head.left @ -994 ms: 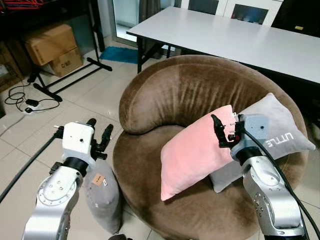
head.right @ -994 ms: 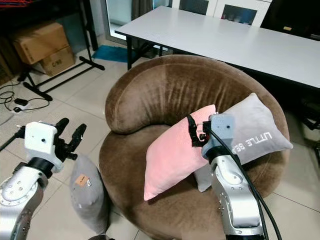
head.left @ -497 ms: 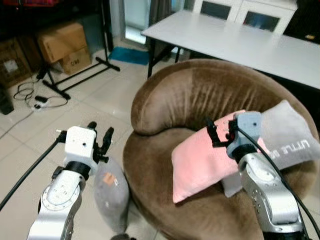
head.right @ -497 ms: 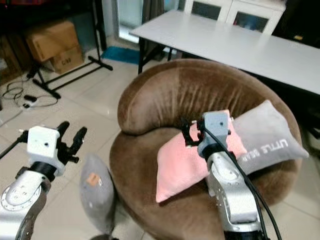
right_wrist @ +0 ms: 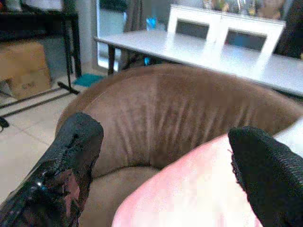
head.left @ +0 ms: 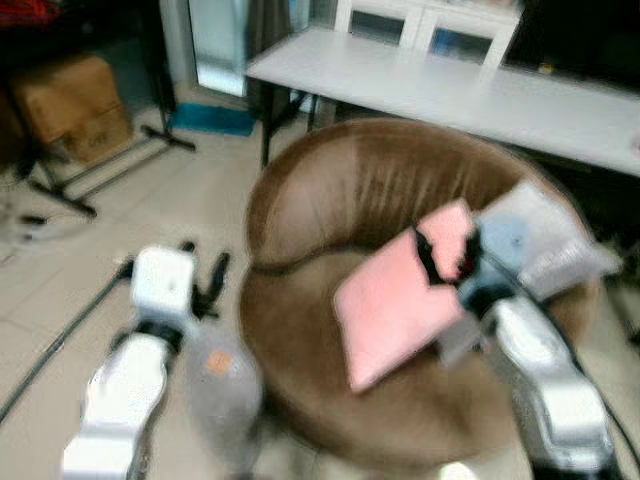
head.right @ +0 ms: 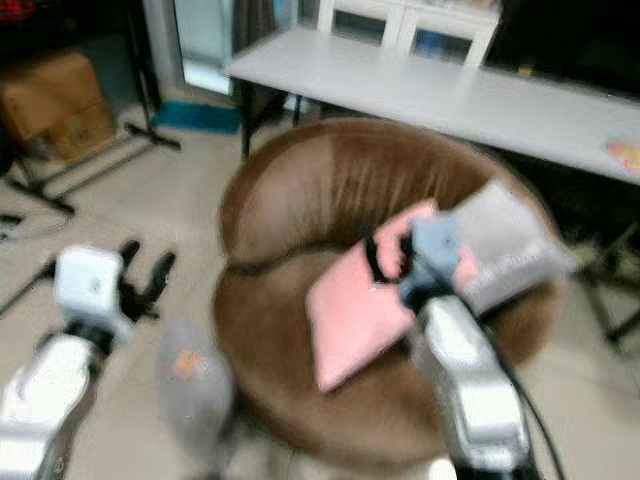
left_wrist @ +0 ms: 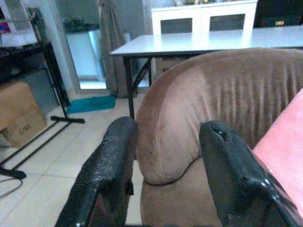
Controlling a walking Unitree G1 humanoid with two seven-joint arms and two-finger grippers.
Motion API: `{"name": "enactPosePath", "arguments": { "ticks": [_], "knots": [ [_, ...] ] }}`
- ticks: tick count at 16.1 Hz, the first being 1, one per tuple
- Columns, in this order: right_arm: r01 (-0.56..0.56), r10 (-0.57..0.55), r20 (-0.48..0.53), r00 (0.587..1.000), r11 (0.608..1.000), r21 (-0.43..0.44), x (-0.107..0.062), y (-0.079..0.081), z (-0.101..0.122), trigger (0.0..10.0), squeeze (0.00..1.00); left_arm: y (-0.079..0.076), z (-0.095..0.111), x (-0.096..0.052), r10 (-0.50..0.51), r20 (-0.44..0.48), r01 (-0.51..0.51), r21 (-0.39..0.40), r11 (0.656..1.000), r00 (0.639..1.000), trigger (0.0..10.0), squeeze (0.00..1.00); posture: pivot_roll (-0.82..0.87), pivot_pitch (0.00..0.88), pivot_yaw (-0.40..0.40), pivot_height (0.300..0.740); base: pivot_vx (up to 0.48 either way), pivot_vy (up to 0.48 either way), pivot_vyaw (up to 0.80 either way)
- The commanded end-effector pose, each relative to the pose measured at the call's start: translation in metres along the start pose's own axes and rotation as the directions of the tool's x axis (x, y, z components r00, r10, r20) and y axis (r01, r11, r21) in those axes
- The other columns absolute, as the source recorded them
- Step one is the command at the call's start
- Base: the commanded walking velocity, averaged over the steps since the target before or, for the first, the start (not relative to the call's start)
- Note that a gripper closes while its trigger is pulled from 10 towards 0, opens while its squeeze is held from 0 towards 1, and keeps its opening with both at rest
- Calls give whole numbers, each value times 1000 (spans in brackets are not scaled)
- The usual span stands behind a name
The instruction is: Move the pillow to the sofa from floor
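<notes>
sofa (head.left: 330,200) fills the middle of what we see, a round brown tub seat, with a pink pillow (head.left: 400,300) leaning on it and a grey printed cushion (head.left: 545,240) just behind that. both head views are blurred, so fine detail is lost.

our right gripper (right_wrist: 156,156) hangs just above the pink pillow's upper edge, fingers spread wide and holding nothing; the pillow's pink cloth lies below and between the fingers, apart from them as far as we can tell. beyond the fingers rises the sofa's backrest, and past that the white table (right_wrist: 213,54).

our left gripper (left_wrist: 165,165) is raised beside the sofa's outer wall, its two black fingers also parted and empty, pointing toward the backrest. just below and beside this gripper, on the tiled floor (head.left: 90,270), a second grey pillow (head.left: 215,385) with a small orange tag stands against the sofa's base.

we judge the grey floor pillow's move as still to be done; the pink one was already on the seat. the grey one is still on the floor, and the left gripper is nearest to it. a cardboard box (head.left: 75,105) sits well off, far past the left gripper.
</notes>
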State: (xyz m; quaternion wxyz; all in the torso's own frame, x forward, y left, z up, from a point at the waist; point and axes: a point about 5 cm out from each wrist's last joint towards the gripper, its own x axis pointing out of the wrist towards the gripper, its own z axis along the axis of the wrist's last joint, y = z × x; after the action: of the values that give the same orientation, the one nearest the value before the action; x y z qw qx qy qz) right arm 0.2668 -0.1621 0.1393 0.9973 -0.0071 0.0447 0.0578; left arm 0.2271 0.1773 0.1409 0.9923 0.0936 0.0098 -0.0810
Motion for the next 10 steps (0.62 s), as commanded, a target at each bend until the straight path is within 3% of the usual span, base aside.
{"name": "enactPosePath", "arguments": {
  "ticks": [1,2,6,10],
  "knots": [
    [-1,1,9,1000,1000,-2,0,1,3,10000,1000,3,1,0,10,-4,-10,17,1000,1000,10000,0,17,0,-64,740,0,326,0],
    [51,-52,30,998,998,36,1,-2,5,10000,1000,4,1,0,12,-6,-12,19,1000,1000,10000,0,16,0,-63,740,0,322,0],
    [-61,60,28,998,998,22,1,12,5,10000,1000,7,-3,-1,28,-13,-28,10,1000,1000,10000,0,16,0,-63,740,0,142,0],
    [-135,135,5,991,991,6,-1,21,2,10000,1000,15,-3,1,63,7,-63,10,998,998,10000,0,18,0,-62,740,0,0,730]
  ]
}}
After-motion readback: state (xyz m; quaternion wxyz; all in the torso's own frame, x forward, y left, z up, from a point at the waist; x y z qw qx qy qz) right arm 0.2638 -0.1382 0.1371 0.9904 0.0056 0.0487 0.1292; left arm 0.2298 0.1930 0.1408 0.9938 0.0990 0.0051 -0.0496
